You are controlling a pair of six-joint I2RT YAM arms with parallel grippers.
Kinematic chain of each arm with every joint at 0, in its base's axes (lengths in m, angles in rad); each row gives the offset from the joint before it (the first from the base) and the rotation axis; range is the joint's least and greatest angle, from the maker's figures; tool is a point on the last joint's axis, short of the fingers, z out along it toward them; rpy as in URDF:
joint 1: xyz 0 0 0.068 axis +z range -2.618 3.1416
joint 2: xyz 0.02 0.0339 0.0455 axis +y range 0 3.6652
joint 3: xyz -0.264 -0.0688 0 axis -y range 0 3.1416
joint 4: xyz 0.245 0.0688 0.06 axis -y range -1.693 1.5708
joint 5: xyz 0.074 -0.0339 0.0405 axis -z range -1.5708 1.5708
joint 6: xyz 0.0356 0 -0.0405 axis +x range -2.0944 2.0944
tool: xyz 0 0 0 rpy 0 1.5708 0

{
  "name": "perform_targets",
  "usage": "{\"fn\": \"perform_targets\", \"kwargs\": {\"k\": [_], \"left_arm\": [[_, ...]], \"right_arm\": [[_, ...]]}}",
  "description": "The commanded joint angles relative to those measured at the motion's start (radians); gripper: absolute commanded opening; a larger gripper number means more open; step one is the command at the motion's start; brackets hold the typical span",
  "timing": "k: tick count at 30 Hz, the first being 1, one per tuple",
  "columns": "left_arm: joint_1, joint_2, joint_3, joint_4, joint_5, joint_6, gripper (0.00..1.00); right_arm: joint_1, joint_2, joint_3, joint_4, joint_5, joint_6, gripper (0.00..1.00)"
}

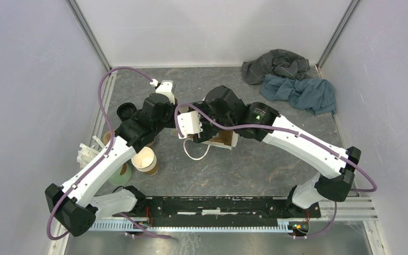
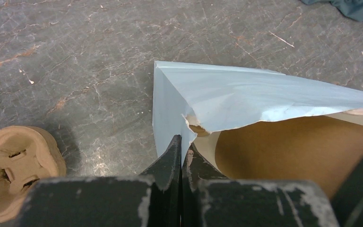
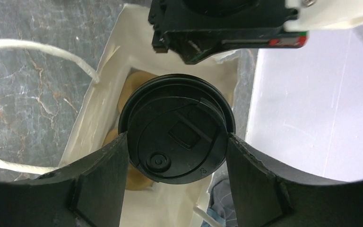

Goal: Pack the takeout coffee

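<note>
The takeout coffee (image 3: 177,137) shows its round black lid in the right wrist view. My right gripper (image 3: 176,143) is shut on it, one finger on each side, and holds it over the open mouth of a white paper bag (image 3: 101,90). Something tan lies inside the bag under the cup. My left gripper (image 2: 183,142) is shut on the bag's torn rim (image 2: 196,120) and holds it up. In the top view both grippers, left (image 1: 191,127) and right (image 1: 212,119), meet over the bag (image 1: 224,140), and the cup is hidden there.
A stack of lidless brown cups (image 1: 145,159), a pale green cup (image 1: 121,174) and a loose black lid (image 1: 126,110) stand left of the bag. A brown pulp piece (image 2: 14,170) lies near the left gripper. Crumpled cloths (image 1: 292,79) lie at the back right. The bag's cord handles (image 1: 194,154) trail forward.
</note>
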Motion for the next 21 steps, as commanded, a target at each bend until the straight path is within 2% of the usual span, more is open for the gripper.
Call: {"fn": "perform_targets", "kwargs": {"k": [1,6,13,18,21], "left_arm": [[-0.001,-0.046,0.001,0.070,-0.024,0.004,0.02],[-0.001,-0.074,-0.031,0.095,-0.047,0.012,0.02],[-0.001,-0.087,-0.079,0.141,-0.056,0.016,0.02],[-0.001,-0.144,-0.152,0.234,-0.084,0.066,0.02],[-0.002,-0.194,-0.213,0.306,-0.073,0.089,0.02]], "right_arm": [[-0.013,-0.002,-0.033,0.023,0.038,-0.005,0.00],[-0.013,0.058,0.024,-0.054,0.069,-0.034,0.00],[-0.013,0.107,0.025,-0.046,0.104,-0.044,0.00],[-0.019,0.104,-0.047,0.041,0.119,-0.023,0.00],[-0.039,0.087,-0.094,0.105,0.070,0.004,0.00]]}}
